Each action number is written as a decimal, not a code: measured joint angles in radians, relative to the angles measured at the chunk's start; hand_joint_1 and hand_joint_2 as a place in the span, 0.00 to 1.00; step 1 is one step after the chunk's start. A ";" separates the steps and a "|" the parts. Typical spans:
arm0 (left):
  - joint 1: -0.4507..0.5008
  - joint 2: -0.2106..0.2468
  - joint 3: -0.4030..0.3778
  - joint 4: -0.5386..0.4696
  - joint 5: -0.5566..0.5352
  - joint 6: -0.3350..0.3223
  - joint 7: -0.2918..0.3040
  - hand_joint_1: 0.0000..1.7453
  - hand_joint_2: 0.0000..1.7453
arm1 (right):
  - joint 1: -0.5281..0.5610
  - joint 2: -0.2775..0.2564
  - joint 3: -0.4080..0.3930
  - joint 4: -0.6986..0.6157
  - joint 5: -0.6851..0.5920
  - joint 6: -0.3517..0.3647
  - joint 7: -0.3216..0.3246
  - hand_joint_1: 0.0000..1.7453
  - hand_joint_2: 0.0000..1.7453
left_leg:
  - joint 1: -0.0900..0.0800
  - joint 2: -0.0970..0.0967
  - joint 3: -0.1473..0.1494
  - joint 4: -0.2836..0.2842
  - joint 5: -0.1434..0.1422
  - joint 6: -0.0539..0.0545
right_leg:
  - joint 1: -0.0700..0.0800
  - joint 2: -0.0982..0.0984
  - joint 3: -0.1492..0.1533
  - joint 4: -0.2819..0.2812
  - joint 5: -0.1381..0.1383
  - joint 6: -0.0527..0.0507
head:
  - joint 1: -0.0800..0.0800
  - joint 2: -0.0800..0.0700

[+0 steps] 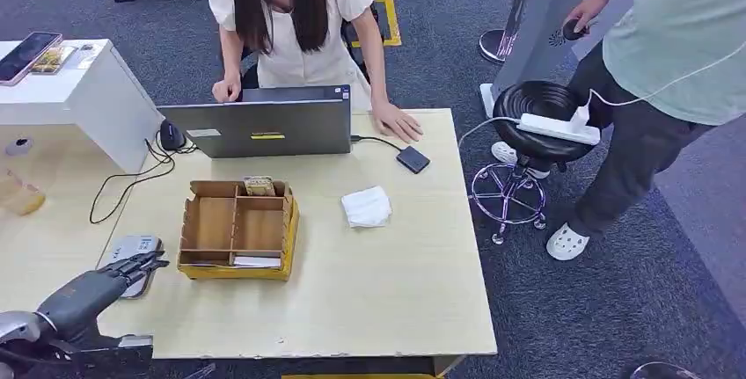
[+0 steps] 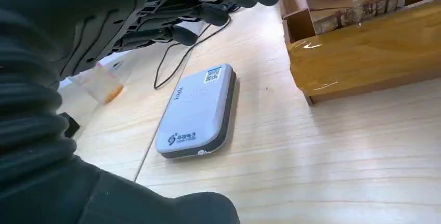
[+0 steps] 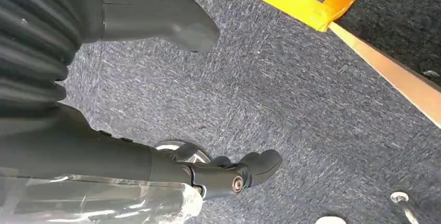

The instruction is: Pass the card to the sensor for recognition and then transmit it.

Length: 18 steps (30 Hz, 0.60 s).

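The sensor is a flat grey card reader on the table's near left; up close its top carries a blue logo and a small sticker. My left hand hovers just above it with its dark fingers stretched out and nothing in them. A brown printed card stands upright in a rear compartment of the cardboard organiser box; another card stands in the box's front slot. My right hand hangs over the carpet, holding nothing.
A person leans on the table behind a grey laptop. A white tissue and a small black drive lie right of the box. A black stool and a second person stand to the right.
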<state>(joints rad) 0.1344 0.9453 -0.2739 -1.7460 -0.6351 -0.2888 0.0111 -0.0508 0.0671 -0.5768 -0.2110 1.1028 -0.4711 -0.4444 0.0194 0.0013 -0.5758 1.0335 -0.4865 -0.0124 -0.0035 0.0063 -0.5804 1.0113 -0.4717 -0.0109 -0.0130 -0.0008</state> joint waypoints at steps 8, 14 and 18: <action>0.004 -0.061 0.002 -0.002 -0.016 0.041 -0.014 0.00 1.00 | -0.001 -0.001 0.000 -0.003 0.002 0.000 0.000 0.00 1.00 | 0.000 0.000 0.000 0.000 0.000 0.000 | 0.000 0.000 0.000 0.000 0.000 0.000 | -0.001 0.000; 0.001 -0.108 0.002 -0.002 -0.022 0.054 -0.015 0.00 1.00 | 0.000 -0.001 0.000 -0.003 0.002 0.000 0.000 0.00 1.00 | 0.000 0.000 0.000 0.000 0.000 0.000 | 0.000 0.000 0.000 0.000 0.000 0.000 | 0.000 0.000; -0.005 -0.150 0.002 -0.002 -0.042 0.074 -0.015 0.00 1.00 | 0.000 -0.001 -0.001 -0.003 0.001 -0.001 0.000 0.00 1.00 | 0.000 0.000 0.000 0.000 0.000 0.000 | 0.000 0.000 0.000 0.000 0.000 0.000 | 0.000 0.000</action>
<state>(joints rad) 0.1295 0.7955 -0.2720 -1.7479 -0.6771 -0.2148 -0.0038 -0.0512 0.0664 -0.5776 -0.2144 1.1040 -0.4723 -0.4444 0.0193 0.0011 -0.5757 1.0336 -0.4865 -0.0124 -0.0036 0.0062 -0.5805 1.0111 -0.4717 -0.0109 -0.0134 -0.0008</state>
